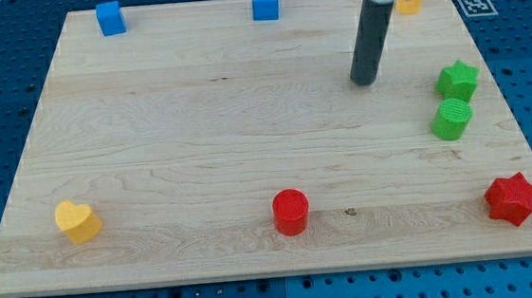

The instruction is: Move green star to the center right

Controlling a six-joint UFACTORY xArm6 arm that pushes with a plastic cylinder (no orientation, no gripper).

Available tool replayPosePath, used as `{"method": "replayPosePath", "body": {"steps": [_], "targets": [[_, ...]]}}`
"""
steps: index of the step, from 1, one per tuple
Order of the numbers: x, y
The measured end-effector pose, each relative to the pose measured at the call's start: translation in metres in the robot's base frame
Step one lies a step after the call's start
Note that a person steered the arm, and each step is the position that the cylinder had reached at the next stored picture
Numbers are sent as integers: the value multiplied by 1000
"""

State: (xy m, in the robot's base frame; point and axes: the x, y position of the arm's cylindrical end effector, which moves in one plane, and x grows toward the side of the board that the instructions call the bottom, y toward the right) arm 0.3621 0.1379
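Observation:
The green star lies near the board's right edge, a little above mid-height. A green cylinder sits just below it, almost touching it. My tip rests on the board to the left of the green star, with a clear gap between them. The rod rises from it toward the view's top.
Two blue blocks sit at the top edge. A yellow block sits at the top right, partly behind the rod. A yellow heart is at bottom left, a red cylinder at bottom centre, a red star at bottom right.

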Motion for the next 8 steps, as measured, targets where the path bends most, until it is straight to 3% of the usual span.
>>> {"method": "replayPosePath", "body": {"steps": [1, 2, 3, 4, 8], "targets": [[-27, 85], [-5, 184], [34, 203], [54, 195], [54, 117]]}}
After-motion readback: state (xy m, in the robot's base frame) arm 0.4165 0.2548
